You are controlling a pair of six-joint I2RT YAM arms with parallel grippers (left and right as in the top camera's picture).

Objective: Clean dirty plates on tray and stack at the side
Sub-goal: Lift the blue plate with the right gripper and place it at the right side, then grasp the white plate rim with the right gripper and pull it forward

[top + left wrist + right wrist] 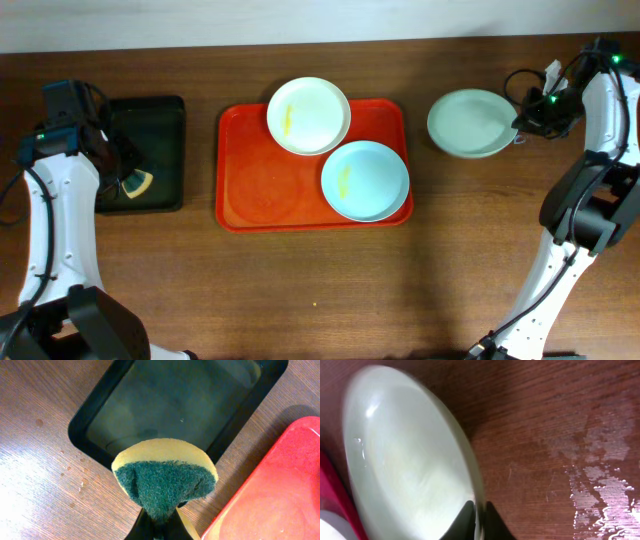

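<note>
Mint plate (471,123) looks clean right of the tray (260,190), right gripper (477,508) pinching its rim. Cream plate (309,116) and blue plate (365,180) need wiping; left gripper (159,521) clamps sponge (165,477).

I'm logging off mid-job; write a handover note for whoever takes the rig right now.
Left gripper: shut on the sponge, over the black tray.
Right gripper: shut on the rim of the mint plate, on the table right of the red tray.
Done: mint plate looks smear-free, off the tray.
To do: cream plate and blue plate on the red tray, both yellow-smeared; clean, then stack.
</note>
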